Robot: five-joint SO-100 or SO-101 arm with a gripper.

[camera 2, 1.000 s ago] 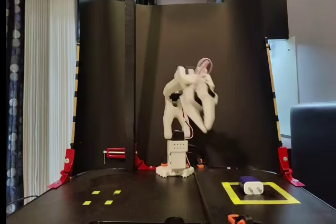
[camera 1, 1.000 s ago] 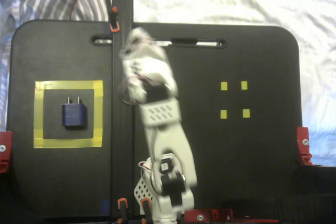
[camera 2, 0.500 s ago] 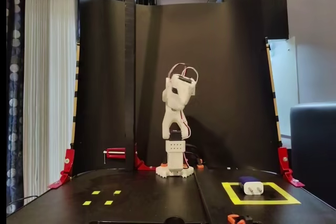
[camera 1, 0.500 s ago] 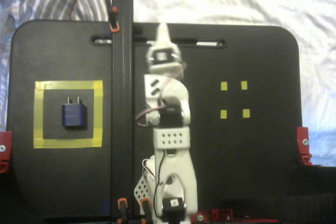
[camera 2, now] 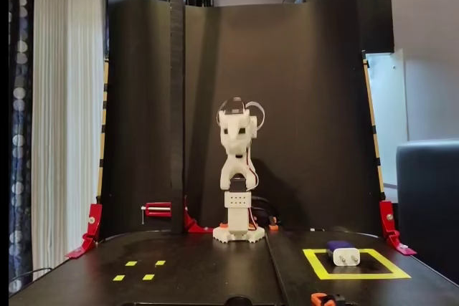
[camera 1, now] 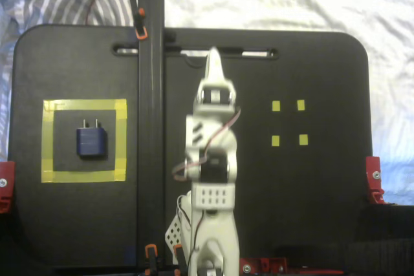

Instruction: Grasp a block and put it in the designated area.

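Note:
The dark navy block [camera 1: 92, 141] lies inside the designated area, a square of yellow tape [camera 1: 84, 105], at the left of the black board in a fixed view from above; its two pale prongs point to the far edge. In the other fixed view the block [camera 2: 343, 254] sits in the taped square [camera 2: 358, 276] at the front right, prongs toward the camera. My white arm reaches out over the board's middle. The gripper [camera 1: 213, 56] points to the far edge, looks shut and empty, well to the right of the block. It also shows in the front view [camera 2: 237, 132], raised high.
Four tiny yellow squares [camera 1: 276, 106] mark the board's right half, seen at front left in the other view [camera 2: 131, 264]. A flat black bar lies between the arm and the taped square. Red clamps [camera 1: 374, 179] hold the board's edges. Black panels [camera 2: 301, 105] wall the back.

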